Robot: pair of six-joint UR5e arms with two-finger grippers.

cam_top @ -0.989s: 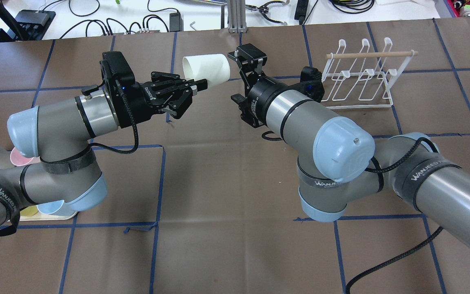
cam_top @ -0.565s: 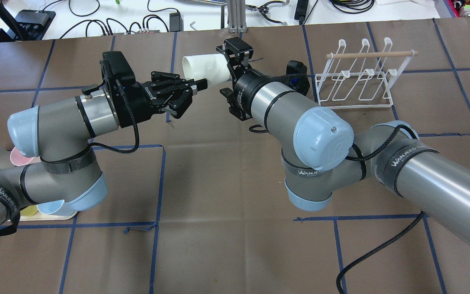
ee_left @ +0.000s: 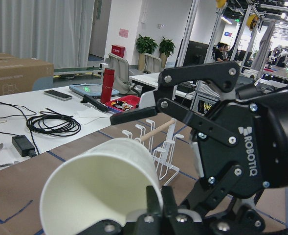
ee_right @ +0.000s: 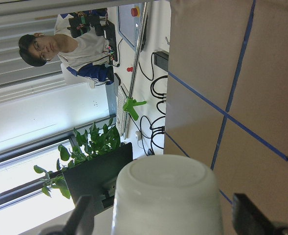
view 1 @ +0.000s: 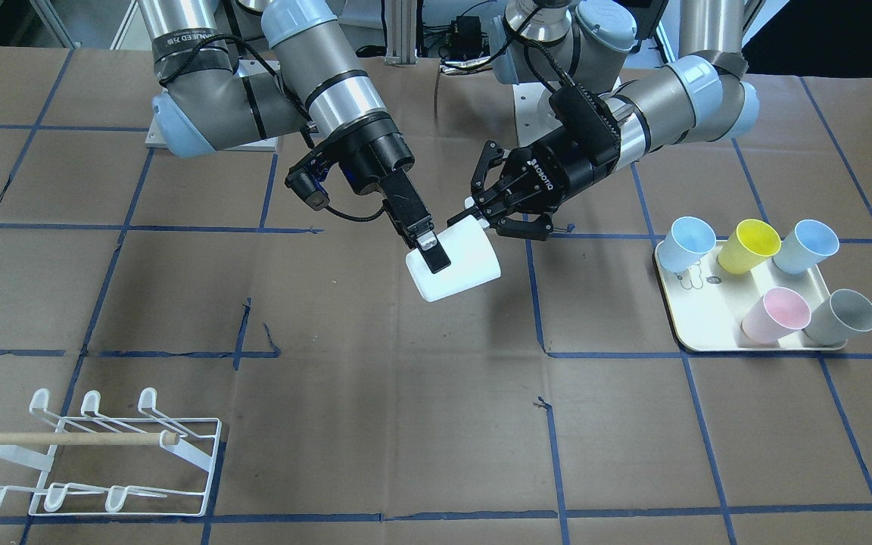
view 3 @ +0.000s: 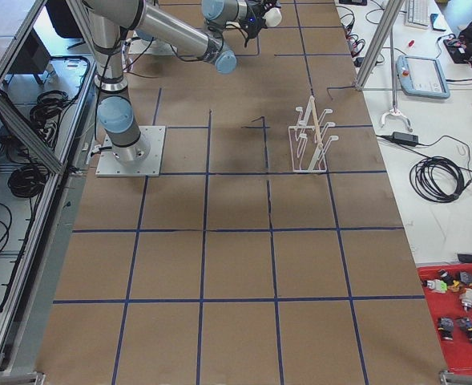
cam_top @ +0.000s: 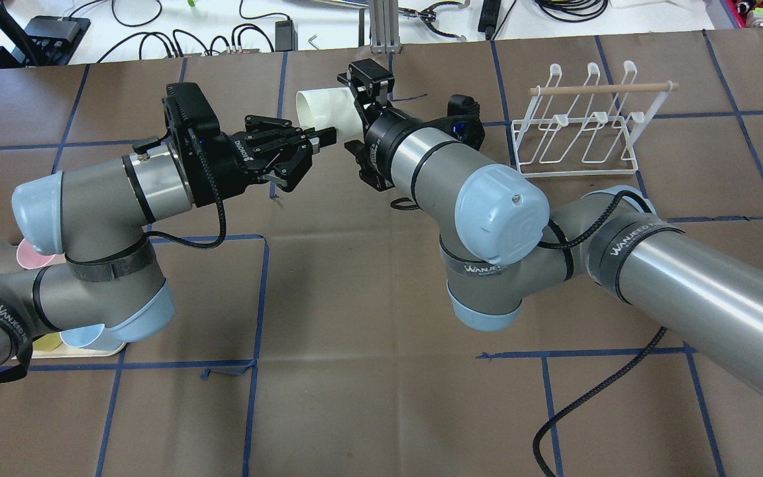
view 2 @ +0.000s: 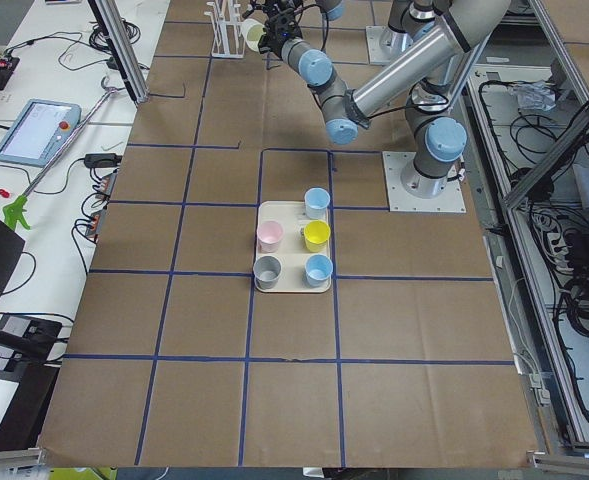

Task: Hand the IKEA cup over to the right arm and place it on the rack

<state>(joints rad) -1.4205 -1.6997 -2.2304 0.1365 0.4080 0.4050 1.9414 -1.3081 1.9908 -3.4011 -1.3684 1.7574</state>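
A white IKEA cup (cam_top: 323, 106) is held on its side above the table; it also shows in the front view (view 1: 460, 271). My left gripper (cam_top: 325, 137) is shut on the cup's rim, one finger (ee_left: 153, 200) inside the mouth. My right gripper (cam_top: 360, 85) is open and straddles the cup's closed base end. In the right wrist view the cup base (ee_right: 166, 196) sits between the two fingers with a gap on each side. The white wire rack (cam_top: 580, 126) with its wooden dowel stands empty to the right of the right arm.
A cream tray (view 1: 708, 325) at the robot's left holds several coloured cups. Cables and tools lie on the white bench beyond the table's far edge (cam_top: 222, 26). The right arm's elbow (cam_top: 501, 212) is up near the arm's base.
My right arm has swung left toward the cup; its open gripper has gone from beside the cup's base to around it. The left arm and the cup have stayed still.
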